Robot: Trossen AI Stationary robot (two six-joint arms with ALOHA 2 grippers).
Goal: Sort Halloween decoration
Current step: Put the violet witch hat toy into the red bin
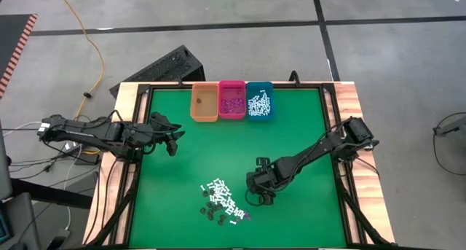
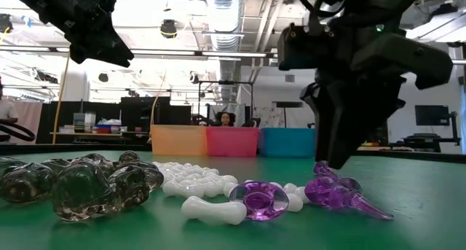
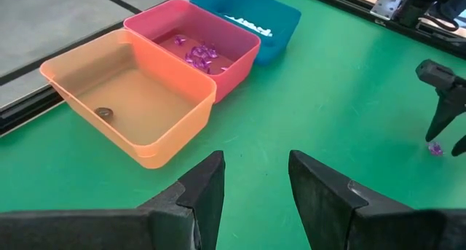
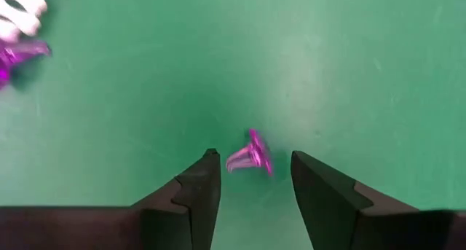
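The Halloween decoration pieces lie in a loose pile (image 1: 222, 202) of white sticks, purple bits and dark bits on the green mat near its front edge. My right gripper (image 1: 256, 197) stands open just right of the pile, pointing steeply down. One purple bit (image 4: 250, 157) lies on the mat between its two fingers, apart from both. In the low view that gripper (image 2: 331, 161) hangs just above the purple bits (image 2: 342, 194). My left gripper (image 1: 173, 137) waits open in the air at the mat's left side, with nothing between its fingers (image 3: 255, 184).
Three bins stand side by side at the mat's far edge: orange (image 1: 204, 102) with one dark bit, pink (image 1: 232, 100) with purple bits, teal (image 1: 260, 102) with white sticks. Bare green mat lies between the bins and the pile. A black frame borders the mat.
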